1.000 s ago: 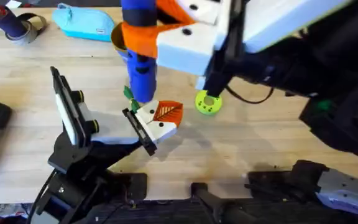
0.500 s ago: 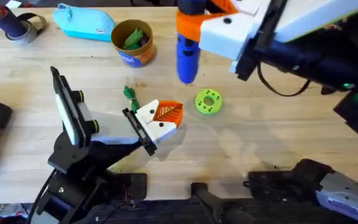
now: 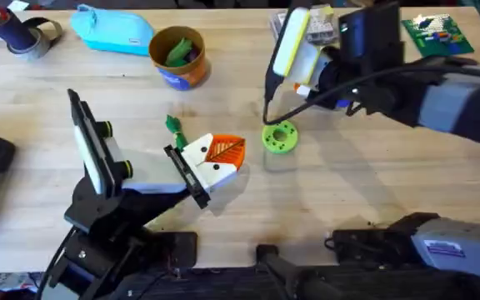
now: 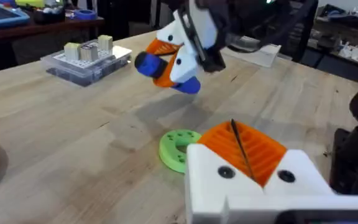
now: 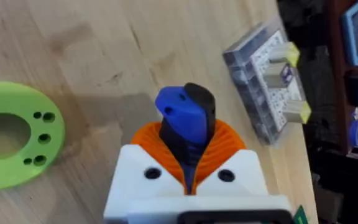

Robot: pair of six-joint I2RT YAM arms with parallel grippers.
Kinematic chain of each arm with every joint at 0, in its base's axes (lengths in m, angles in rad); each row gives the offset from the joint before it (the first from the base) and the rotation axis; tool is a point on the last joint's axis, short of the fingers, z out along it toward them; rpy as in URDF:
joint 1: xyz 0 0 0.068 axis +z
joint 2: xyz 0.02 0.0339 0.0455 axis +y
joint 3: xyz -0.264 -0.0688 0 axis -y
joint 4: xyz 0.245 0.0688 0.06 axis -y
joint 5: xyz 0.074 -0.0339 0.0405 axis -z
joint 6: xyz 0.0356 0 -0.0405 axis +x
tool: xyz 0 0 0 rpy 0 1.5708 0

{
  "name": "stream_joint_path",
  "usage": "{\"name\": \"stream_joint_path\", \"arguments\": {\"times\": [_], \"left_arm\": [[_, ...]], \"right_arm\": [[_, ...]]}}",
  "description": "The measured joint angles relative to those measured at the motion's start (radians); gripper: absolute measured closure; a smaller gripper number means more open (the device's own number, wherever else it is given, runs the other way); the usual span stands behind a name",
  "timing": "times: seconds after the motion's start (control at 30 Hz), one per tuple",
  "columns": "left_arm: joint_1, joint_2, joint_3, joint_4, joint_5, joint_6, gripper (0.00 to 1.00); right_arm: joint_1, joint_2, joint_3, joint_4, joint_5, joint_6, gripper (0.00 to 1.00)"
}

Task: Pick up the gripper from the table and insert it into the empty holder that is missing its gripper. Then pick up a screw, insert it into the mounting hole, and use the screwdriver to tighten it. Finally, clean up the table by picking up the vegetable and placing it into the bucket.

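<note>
The gripper (image 3: 215,158), a white block with an orange ribbed finger, sits against the black holder (image 3: 186,175) at the end of my left arm. In the left wrist view my left gripper (image 4: 244,146) has its orange pads closed on a thin seam with nothing between them. My right gripper (image 3: 298,46) hovers behind the green disc (image 3: 279,137), shut on the blue screwdriver (image 5: 182,115), which also shows across the table in the left wrist view (image 4: 148,64). The vegetable (image 3: 173,125) lies on the wood just behind the holder. The bucket (image 3: 177,57) stands farther back with green pieces inside.
A light-blue pouch (image 3: 111,29) lies at the back left beside a tape roll (image 3: 23,33). A clear parts box (image 4: 86,59) and a green circuit board (image 3: 436,33) sit at the back right. A plate with yellow-green knobs (image 3: 90,146) stands on my left arm.
My right arm has carried the screwdriver away from above the holder, to the right and down toward the table. The left arm, gripper and vegetable have not moved.
</note>
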Motion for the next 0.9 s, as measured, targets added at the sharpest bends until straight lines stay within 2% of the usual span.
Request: {"name": "stream_joint_path", "arguments": {"times": [0.13,0.2,0.33,0.47,0.5,0.7,0.9], "left_arm": [[0.000,0.000,0.000,0.000,0.000,0.000,0.991],[0.000,0.000,0.000,0.000,0.000,0.000,0.991],[0.000,0.000,0.000,0.000,0.000,0.000,0.991],[0.000,0.000,0.000,0.000,0.000,0.000,0.991],[0.000,0.000,0.000,0.000,0.000,0.000,0.991],[0.000,0.000,0.000,0.000,0.000,0.000,0.991],[0.000,0.000,0.000,0.000,0.000,0.000,0.991]], "right_arm": [[-0.001,0.112,0.000,0.008,0.012,-0.096,0.973],[-0.002,0.148,0.000,0.010,0.017,-0.119,0.925],[-0.001,0.195,0.000,0.007,0.021,-0.115,0.627],[-0.003,0.197,0.007,0.023,0.035,-0.044,0.097],[-0.004,0.193,0.011,0.022,0.036,-0.021,0.031],[-0.001,0.127,0.012,-0.031,0.035,0.151,0.006],[-0.001,-0.081,0.013,-0.153,0.034,0.336,0.006]]}}
